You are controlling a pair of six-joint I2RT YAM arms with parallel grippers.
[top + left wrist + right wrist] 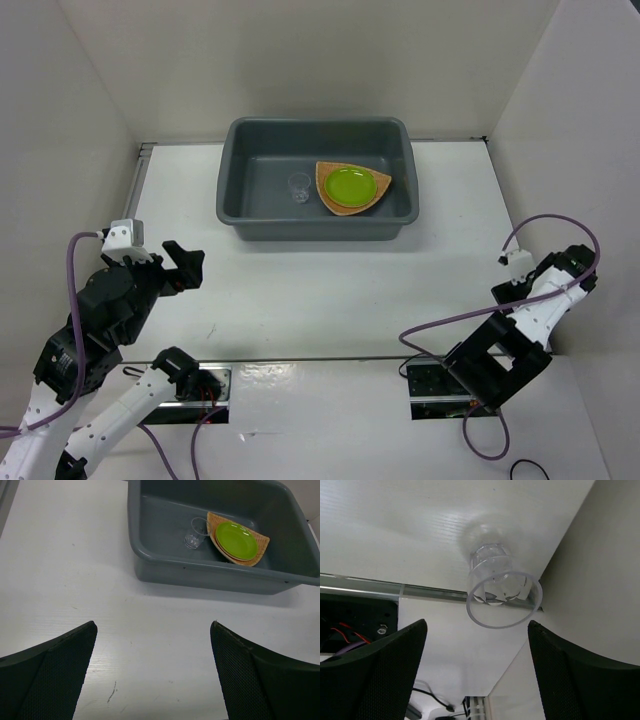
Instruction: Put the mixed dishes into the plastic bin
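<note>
Green plate (349, 185) on woven plate (384, 184) lies in the bin (300, 225) at the far edge. A clear cup (502, 592) stands by the right edge, mouth toward the right gripper (476, 625), whose fingers are spread. The left gripper (153, 625) is likewise spread and empty.

A clear glass (298, 187) stands upright; a clear cup (502, 592) sits on the table (300, 290).

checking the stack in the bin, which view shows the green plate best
The left wrist view: the green plate is closest and largest there, lying on the woven plate in the bin. The top view shows it smaller, from above; the right wrist view misses it.
</note>
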